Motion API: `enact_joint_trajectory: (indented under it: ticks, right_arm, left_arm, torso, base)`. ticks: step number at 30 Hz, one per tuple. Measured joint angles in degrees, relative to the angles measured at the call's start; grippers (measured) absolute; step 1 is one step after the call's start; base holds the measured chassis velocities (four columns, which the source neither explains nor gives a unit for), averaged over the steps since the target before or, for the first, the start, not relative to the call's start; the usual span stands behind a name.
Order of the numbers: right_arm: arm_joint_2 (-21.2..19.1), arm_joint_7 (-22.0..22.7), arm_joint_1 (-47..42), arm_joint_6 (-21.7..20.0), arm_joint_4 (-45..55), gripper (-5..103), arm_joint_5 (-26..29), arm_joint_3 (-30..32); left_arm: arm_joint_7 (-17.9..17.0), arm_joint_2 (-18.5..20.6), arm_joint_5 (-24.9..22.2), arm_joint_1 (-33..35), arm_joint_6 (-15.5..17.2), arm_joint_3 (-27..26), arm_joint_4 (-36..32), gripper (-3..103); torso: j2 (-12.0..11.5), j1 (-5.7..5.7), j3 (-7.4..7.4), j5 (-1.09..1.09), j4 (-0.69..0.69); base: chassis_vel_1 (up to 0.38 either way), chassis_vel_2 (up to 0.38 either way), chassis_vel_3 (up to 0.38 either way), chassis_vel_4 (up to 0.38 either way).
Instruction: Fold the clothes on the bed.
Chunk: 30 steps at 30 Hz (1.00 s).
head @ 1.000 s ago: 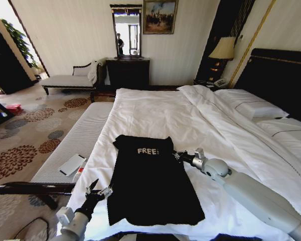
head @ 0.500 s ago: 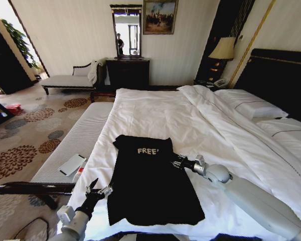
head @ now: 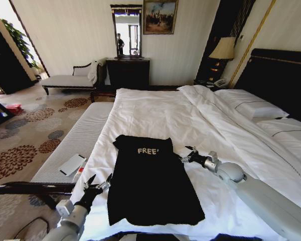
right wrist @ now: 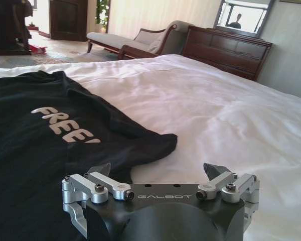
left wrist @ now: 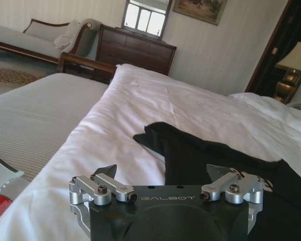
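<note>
Black T-shirt [head: 149,181] lies on the near part of the bed [head: 200,125], sleeves already tucked into a long strip. My left claw [head: 98,185] and right claw [head: 188,154] flank it, both wide, holding nothing. Lengthwise folds remain, I'd say.

Both arms are pale grey tubular links with rounded joints, each ending in a black hand [left wrist: 163,187] marked GALBOT, fitted with silver linkages, dark screws and black fingertips [right wrist: 215,169].
</note>
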Motion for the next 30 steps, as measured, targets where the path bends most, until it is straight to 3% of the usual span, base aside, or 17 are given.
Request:
enact_joint_trajectory:
  ticks: [4, 8, 14, 16, 26, 30]
  right_arm:
    - [-0.27, 0.19, -4.53, 0.35, 0.20, 100, 0.69, 5.20]
    - [-0.68, 1.43, -8.73, 0.90, 0.19, 100, 1.67, 9.33]
    - [-0.61, 2.60, -11.95, 1.06, 0.06, 100, 2.45, 12.58]
    - [-0.51, 3.19, -13.41, 1.07, -0.13, 100, 2.89, 14.39]
    - [-0.24, 4.55, -14.47, 0.91, -1.26, 100, 4.06, 16.23]
    - [-0.36, 4.92, -14.34, 0.78, -1.57, 100, 4.42, 16.24]
  left_arm:
    - [-0.32, 2.94, -4.28, -7.01, 1.06, -0.11, 4.51, 100]
    - [-0.13, 6.41, -8.04, -16.77, 1.74, 3.02, 11.89, 100]
    - [1.77, 9.20, -9.84, -25.58, 1.82, 7.52, 20.43, 100]
    - [3.11, 10.61, -10.28, -31.39, 1.52, 10.52, 26.17, 102]
    - [6.32, 10.73, -11.65, -42.19, 1.25, 16.81, 38.47, 90]
    - [7.84, 9.35, -14.90, -44.62, 1.37, 18.30, 41.81, 84]
  torso:
    - [0.00, 0.00, 0.00, 0.00, -0.03]
    - [0.00, 0.01, 0.01, 0.01, -0.01]
    - [0.00, 0.01, 0.01, -0.01, 0.00]
    - [0.00, 0.01, 0.01, 0.01, 0.00]
    - [-0.01, 0.02, 0.01, 0.01, 0.00]
    - [-0.01, 0.01, 0.01, 0.01, 0.00]
  base:
    - [0.000, 0.000, 0.000, 0.000]
    - [0.000, 0.000, 0.000, 0.000]
    - [0.000, 0.000, 0.000, 0.000]
    - [0.000, 0.000, 0.000, 0.000]
    - [0.000, 0.000, 0.000, 0.000]
    - [0.000, 0.000, 0.000, 0.000]
